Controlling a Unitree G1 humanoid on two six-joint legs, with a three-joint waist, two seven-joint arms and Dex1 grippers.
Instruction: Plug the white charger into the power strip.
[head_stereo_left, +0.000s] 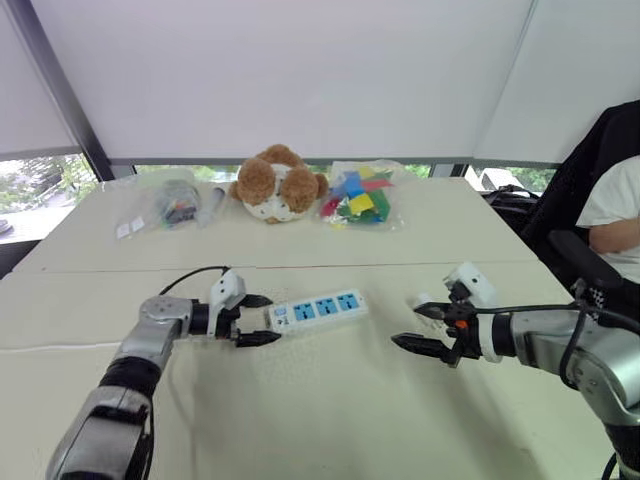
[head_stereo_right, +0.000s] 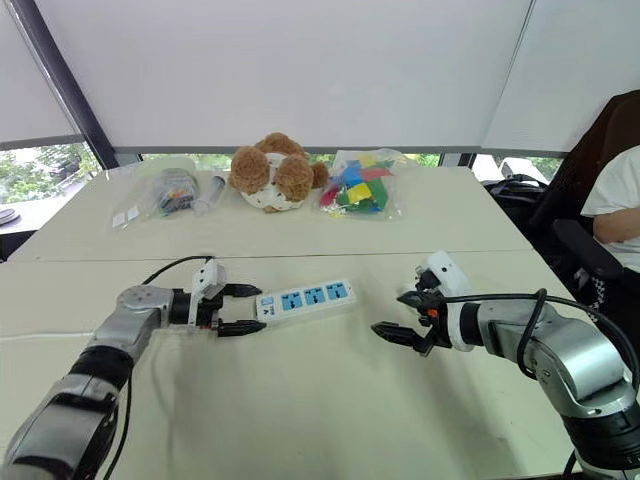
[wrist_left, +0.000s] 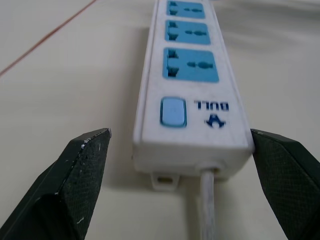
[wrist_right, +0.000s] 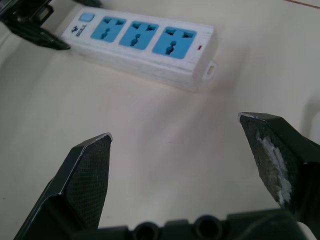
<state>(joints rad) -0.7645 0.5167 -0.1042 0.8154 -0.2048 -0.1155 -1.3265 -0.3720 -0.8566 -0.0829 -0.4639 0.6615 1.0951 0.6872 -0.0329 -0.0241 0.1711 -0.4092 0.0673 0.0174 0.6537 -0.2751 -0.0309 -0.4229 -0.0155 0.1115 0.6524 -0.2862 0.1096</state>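
The white power strip with three blue sockets lies flat on the table's middle, its cable running toward my left arm. My left gripper is open and straddles the strip's switch end, one finger on each side, with the cable stub between them. My right gripper hovers open over bare table to the right of the strip, holding nothing; its fingers point at the strip's far end. A small white object, probably the charger, shows just behind the right gripper, mostly hidden.
A brown teddy bear, a clear bag of coloured blocks and a bag of small items sit along the table's far side. A person in a white shirt sits at the right on a black chair.
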